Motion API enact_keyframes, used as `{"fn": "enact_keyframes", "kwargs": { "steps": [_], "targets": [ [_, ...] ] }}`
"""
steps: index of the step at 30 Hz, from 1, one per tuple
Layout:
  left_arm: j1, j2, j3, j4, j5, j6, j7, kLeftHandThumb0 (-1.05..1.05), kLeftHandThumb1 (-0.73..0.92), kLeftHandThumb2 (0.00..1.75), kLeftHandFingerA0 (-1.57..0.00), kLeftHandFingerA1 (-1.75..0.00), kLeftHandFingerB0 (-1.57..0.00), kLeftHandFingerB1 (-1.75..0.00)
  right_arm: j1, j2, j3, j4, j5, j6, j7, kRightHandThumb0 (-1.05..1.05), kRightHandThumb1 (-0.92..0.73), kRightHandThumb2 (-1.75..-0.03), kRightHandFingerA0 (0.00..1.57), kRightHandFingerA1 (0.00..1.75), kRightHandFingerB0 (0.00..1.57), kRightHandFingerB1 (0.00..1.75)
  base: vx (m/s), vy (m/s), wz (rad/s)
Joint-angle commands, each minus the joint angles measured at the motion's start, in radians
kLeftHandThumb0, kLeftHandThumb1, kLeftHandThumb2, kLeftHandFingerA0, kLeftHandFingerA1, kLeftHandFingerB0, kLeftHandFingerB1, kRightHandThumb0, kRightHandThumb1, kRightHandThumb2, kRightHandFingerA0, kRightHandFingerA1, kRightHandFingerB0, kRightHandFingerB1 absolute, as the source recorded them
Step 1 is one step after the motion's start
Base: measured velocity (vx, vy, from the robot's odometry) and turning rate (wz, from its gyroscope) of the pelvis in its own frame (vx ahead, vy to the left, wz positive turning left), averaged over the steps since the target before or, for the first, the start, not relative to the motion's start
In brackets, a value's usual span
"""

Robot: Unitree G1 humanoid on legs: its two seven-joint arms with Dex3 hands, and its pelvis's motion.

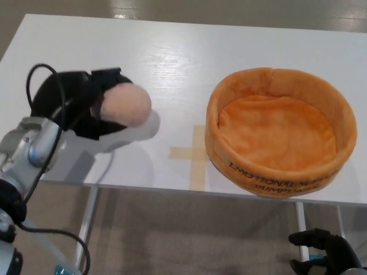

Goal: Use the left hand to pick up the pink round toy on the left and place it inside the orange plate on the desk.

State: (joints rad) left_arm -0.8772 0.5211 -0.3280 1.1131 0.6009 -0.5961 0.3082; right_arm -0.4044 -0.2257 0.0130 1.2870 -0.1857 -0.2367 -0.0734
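one pink toy [127, 103] (round), one orange plate [269, 172], two hands

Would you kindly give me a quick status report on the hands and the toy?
Left hand shut on pink toy, lifted off the desk. Right hand low, below desk edge, empty. Orange plate empty, path across clear.
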Motion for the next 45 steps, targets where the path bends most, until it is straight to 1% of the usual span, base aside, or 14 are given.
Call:
{"fn": "enact_keyframes", "kwargs": {
  "steps": [1, 8, 11, 15, 18, 21, 22, 27, 28, 30, 33, 34, 35, 45],
  "targets": [
    [-0.089, 0.004, 0.025, -0.041, -0.027, -0.022, -0.022, -0.29, 0.73, 0.64, -0.76, -1.62, -0.85, -0.61, 0.000, -0.009, 0.007, 0.007, -0.008, 0.008, 0.005, -0.16, -0.57, -0.59, 0.57, 0.85, 0.49, 0.72, 0.00, 0.000, 0.00],
    [-0.165, -0.045, 0.016, -0.064, -0.030, 0.008, -0.077, -0.26, 0.78, 0.66, -0.83, -1.55, -0.89, -0.67, 0.007, 0.000, 0.006, 0.007, -0.002, 0.009, 0.004, -0.15, -0.57, -0.59, 0.55, 0.85, 0.48, 0.73, 0.00, 0.000, 0.00],
    [-0.204, -0.099, -0.014, -0.084, 0.003, 0.044, -0.070, -0.30, 0.68, 0.65, -0.84, -1.60, -0.87, -0.93, 0.018, 0.004, 0.005, 0.008, 0.000, 0.009, 0.002, -0.16, -0.59, -0.56, 0.56, 0.85, 0.48, 0.72, 0.00, 0.000, 0.00],
    [-0.232, -0.136, -0.031, -0.090, 0.008, 0.059, -0.076, -0.27, 0.73, 0.62, -0.76, -1.67, -0.78, -0.98, 0.017, 0.004, 0.008, 0.008, -0.002, 0.012, 0.007, -0.16, -0.59, -0.56, 0.55, 0.85, 0.48, 0.72, 0.00, 0.000, 0.00],
    [-0.268, -0.196, -0.071, -0.100, 0.041, 0.095, -0.070, -0.31, 0.61, 0.65, -0.90, -1.59, -0.79, -1.17, 0.017, 0.008, 0.008, 0.007, -0.002, 0.003, 0.007, -0.14, -0.57, -0.60, 0.58, 0.87, 0.50, 0.74, 0.00, 0.000, 0.00],
    [-0.280, -0.230, -0.099, -0.106, 0.051, 0.096, -0.085, -0.35, 0.60, 0.66, -0.89, -1.56, -0.83, -1.02, 0.017, 0.013, 0.002, 0.008, 0.006, 0.004, 0.013, -0.13, -0.58, -0.59, 0.56, 0.86, 0.49, 0.73, 0.00, 0.000, 0.00],
    [-0.286, -0.244, -0.109, -0.107, 0.056, 0.106, -0.095, -0.27, 0.65, 0.59, -0.81, -1.57, -0.89, -0.67, 0.017, 0.016, 0.001, 0.008, 0.007, 0.007, 0.012, -0.14, -0.60, -0.57, 0.54, 0.85, 0.48, 0.72, 0.00, 0.000, 0.00],
    [-0.311, -0.306, -0.150, -0.079, 0.070, 0.118, -0.086, -0.24, 0.69, 0.60, -0.86, -1.53, -0.90, -0.71, 0.014, 0.019, 0.011, 0.009, -0.005, 0.009, 0.004, -0.14, -0.60, -0.57, 0.56, 0.85, 0.49, 0.72, 0.00, 0.000, 0.00],
    [-0.315, -0.324, -0.162, -0.073, 0.079, 0.122, -0.071, -0.21, 0.67, 0.62, -0.85, -1.62, -0.86, -0.89, 0.018, 0.025, 0.010, 0.009, -0.003, 0.008, 0.002, -0.14, -0.60, -0.58, 0.56, 0.85, 0.49, 0.72, 0.00, 0.000, 0.00],
    [-0.328, -0.356, -0.178, -0.060, 0.086, 0.138, -0.078, -0.26, 0.59, 0.67, -0.93, -1.54, -0.88, -0.91, 0.017, 0.029, 0.009, 0.009, 0.000, 0.010, 0.002, -0.14, -0.60, -0.57, 0.57, 0.87, 0.49, 0.72, 0.00, 0.000, 0.00],
    [-0.343, -0.393, -0.202, -0.040, 0.100, 0.157, -0.070, -0.23, 0.69, 0.62, -0.76, -1.57, -0.75, -1.10, 0.013, 0.030, 0.011, 0.010, -0.002, 0.010, 0.005, -0.15, -0.60, -0.59, 0.55, 0.84, 0.49, 0.72, 0.00, 0.000, 0.00],
    [-0.344, -0.398, -0.209, -0.036, 0.106, 0.157, -0.061, -0.23, 0.69, 0.62, -0.76, -1.57, -0.75, -1.10, 0.014, 0.030, 0.011, 0.010, -0.002, 0.010, 0.005, -0.15, -0.60, -0.59, 0.55, 0.84, 0.49, 0.72, 0.00, 0.000, 0.00],
    [-0.344, -0.407, -0.218, -0.034, 0.111, 0.164, -0.066, -0.24, 0.69, 0.64, -0.78, -1.51, -0.86, -0.60, 0.014, 0.031, 0.011, 0.010, -0.003, 0.010, 0.006, -0.15, -0.60, -0.58, 0.56, 0.85, 0.49, 0.72, 0.00, 0.000, 0.00],
    [-0.323, -0.434, -0.234, 0.008, 0.096, 0.140, -0.065, -0.17, 0.67, 0.59, -0.86, -1.46, -0.90, -0.68, 0.006, 0.037, 0.008, 0.008, 0.002, 0.018, 0.003, -0.13, -0.60, -0.57, 0.57, 0.85, 0.49, 0.71, 0.00, 0.000, 0.00]
  ]
}}
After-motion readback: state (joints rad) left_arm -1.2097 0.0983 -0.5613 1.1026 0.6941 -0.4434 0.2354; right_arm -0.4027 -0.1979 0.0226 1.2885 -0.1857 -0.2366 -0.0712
